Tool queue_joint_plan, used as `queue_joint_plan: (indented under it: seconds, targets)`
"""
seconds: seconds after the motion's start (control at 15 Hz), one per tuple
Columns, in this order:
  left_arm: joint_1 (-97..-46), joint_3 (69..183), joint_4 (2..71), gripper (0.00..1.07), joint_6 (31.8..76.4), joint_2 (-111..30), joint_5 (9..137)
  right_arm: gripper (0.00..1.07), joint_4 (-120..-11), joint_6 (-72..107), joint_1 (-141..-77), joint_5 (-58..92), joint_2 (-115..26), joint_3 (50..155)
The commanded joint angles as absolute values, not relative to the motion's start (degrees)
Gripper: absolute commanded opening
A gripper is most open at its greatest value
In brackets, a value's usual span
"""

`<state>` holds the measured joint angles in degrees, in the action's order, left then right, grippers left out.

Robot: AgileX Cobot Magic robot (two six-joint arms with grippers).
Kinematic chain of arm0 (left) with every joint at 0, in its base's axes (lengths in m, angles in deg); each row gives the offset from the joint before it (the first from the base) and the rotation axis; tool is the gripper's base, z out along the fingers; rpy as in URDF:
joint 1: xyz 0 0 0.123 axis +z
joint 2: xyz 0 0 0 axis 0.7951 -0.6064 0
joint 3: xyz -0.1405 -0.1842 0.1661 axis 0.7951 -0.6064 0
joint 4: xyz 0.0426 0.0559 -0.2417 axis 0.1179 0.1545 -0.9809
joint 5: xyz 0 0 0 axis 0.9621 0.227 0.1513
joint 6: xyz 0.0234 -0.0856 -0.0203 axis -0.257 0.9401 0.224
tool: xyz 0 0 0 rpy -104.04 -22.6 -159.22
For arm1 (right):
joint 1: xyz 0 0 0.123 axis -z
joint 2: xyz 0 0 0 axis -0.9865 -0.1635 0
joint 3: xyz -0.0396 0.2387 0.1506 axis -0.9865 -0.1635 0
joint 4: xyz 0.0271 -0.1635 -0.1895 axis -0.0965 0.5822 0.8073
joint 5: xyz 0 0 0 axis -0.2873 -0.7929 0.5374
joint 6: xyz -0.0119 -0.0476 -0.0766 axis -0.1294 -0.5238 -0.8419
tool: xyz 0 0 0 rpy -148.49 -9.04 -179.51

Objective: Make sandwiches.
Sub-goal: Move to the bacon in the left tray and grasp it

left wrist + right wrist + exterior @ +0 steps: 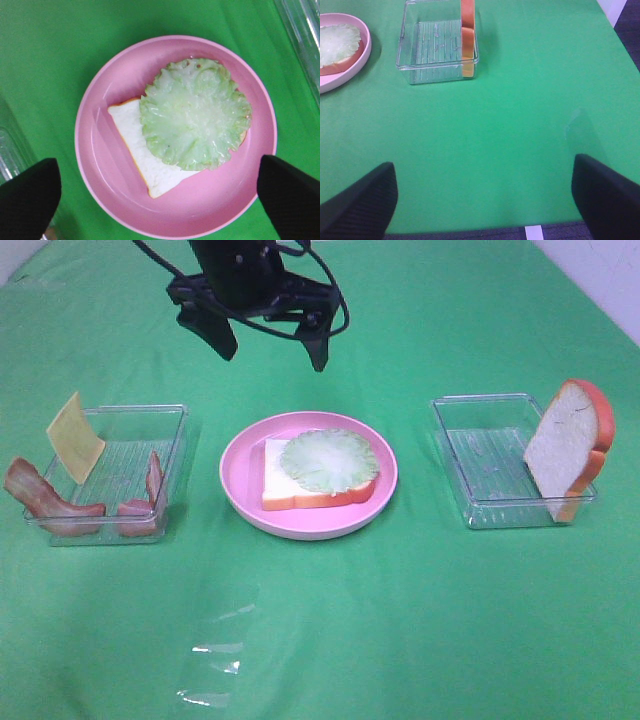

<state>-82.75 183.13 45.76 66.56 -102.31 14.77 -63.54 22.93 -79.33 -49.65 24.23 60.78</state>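
Green cloth (400, 620), pink plate (240, 480), lettuce (330, 460) laid on bread slice (274, 476); left gripper (272, 355) hangs released above, so probably bacon (45, 498) or cheese (75, 438) needs grasping next.

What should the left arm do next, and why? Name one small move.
Probably swing the left gripper over to the left tray and down toward the cheese. Its jaws stand open and empty above the plate, where lettuce already lies on the bread slice; cheese and bacon wait at that tray.
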Motion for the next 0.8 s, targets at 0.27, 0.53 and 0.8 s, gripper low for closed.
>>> queue_joint_plan:
  seconds: [0.27, 0.53, 0.8]
  targets:
    - [-81.0, 161.2, 50.0, 1.02, 73.1, -85.1, 8.4, 0.89, -63.7, 22.5, -79.4, -49.3, 26.2, 60.6]
    - [-75.9, 151.6, 49.9, 1.02, 74.6, -83.0, 8.5, 0.89, -63.7, 22.5, -79.4, -49.3, 26.2, 60.6]
    - [-75.2, 150.0, 49.7, 1.02, 73.9, -88.4, 10.2, 0.89, -63.7, 22.5, -79.4, -49.3, 26.2, 60.6]
